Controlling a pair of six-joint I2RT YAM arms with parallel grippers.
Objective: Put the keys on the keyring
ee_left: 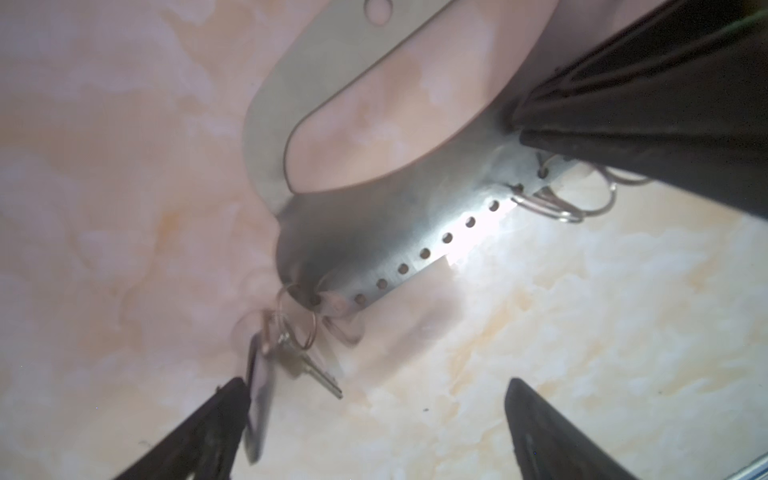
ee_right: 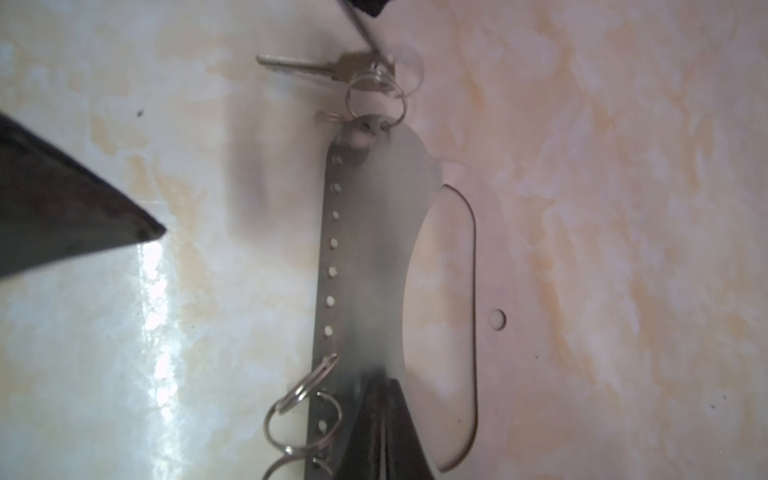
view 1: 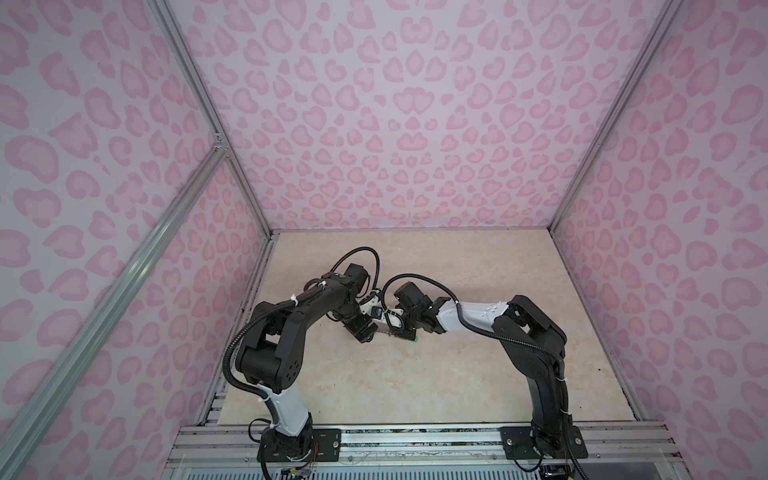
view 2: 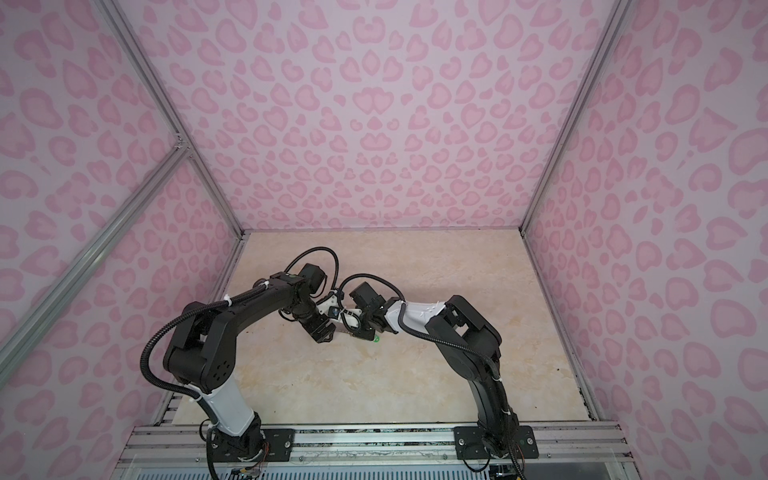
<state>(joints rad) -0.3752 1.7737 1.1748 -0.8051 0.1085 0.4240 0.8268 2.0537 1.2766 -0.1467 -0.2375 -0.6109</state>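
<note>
Fingers [ee_left: 195, 436] on the left gripper [ee_left: 376, 386] are spread about as wide as they go in the left wrist view. Just a dangling key and tag between them, with table [ee_left: 582, 332] behind. The keyring [ee_left: 374, 232] hangs out in front and throws a shadow on the marble, so it looks clear of the table. One of the wire rings [ee_left: 297, 316] at its near corner carries a silver key [ee_left: 320, 374] and a blurry tag [ee_left: 259, 399]. The tag sits right by one fingertip; touching or not, can't tell. At the far end the right gripper [ee_left: 623, 104] is clamped on the plate, next to a few more rings [ee_left: 582, 203].

Right wrist view: the right gripper's fingers [ee_right: 374, 428] are pinched tight on the flat of the keyring [ee_right: 365, 257]. They grip beside the row of small holes and that cluster of rings [ee_right: 299, 399]. The key [ee_right: 291, 66] dangles off the far corner, blade pointing sideways. One left finger [ee_right: 62, 216] pokes in from the side, apart from the plate.

In both top views the two grippers meet mid-table, left [view 1: 365, 334] and right [view 1: 402, 330] nearly nose to nose. The keyring is a thin sliver [view 1: 386, 331] between them. A bit of green tag [view 1: 417, 340] peeks out just under the right gripper. Whether it's lying on the table I can't tell.
</note>
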